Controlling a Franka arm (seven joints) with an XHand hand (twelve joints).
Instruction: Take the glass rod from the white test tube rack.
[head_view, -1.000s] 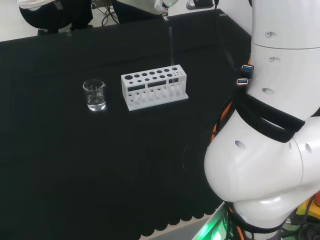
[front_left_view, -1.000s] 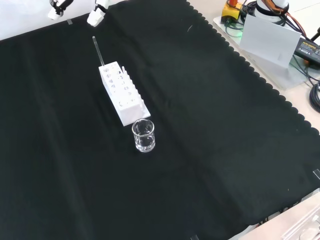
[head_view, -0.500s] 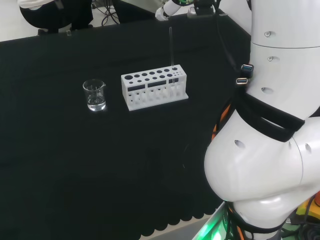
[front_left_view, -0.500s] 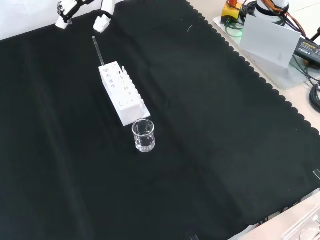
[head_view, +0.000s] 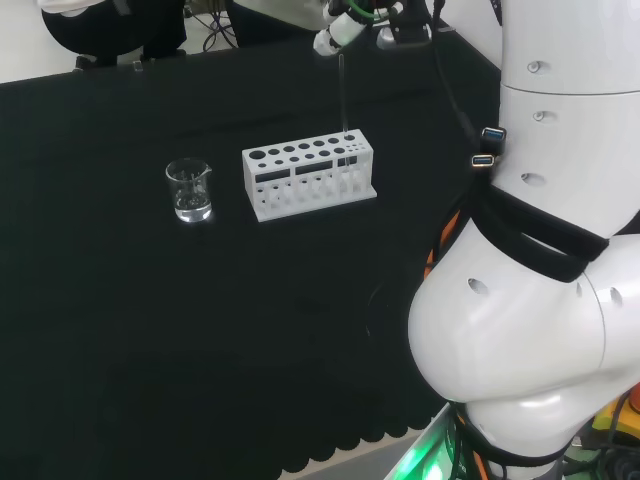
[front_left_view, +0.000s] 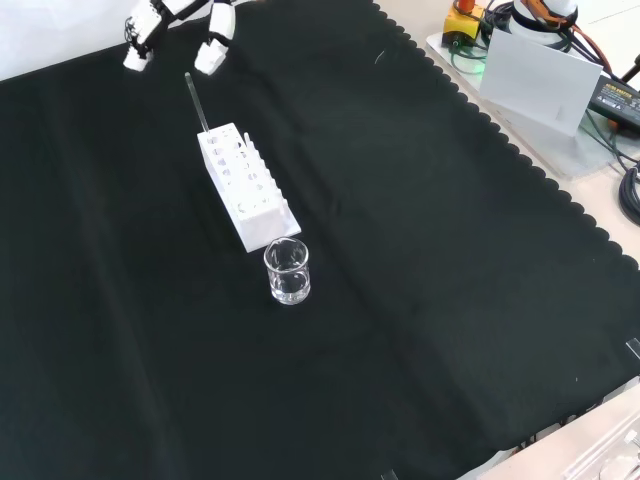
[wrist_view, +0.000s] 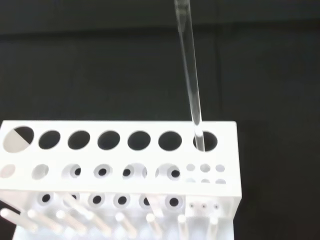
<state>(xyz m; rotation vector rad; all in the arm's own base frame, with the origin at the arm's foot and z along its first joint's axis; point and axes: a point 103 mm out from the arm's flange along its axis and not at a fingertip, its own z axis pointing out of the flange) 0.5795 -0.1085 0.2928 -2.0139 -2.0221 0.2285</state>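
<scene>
I saw the hand spread open, holding nothing, at the rod's twelve o'clock. The rod stood in the rack's end hole; my wrist view showed which hole.

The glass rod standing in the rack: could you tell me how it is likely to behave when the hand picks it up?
The glass rod is thin, clear and smooth, so it will probably be slippery and may break if bent. It stands upright in an end hole of the white rack, so a straight upward pull should free it; a sideways pull might tip the light-looking rack. The hand is near its top.
</scene>
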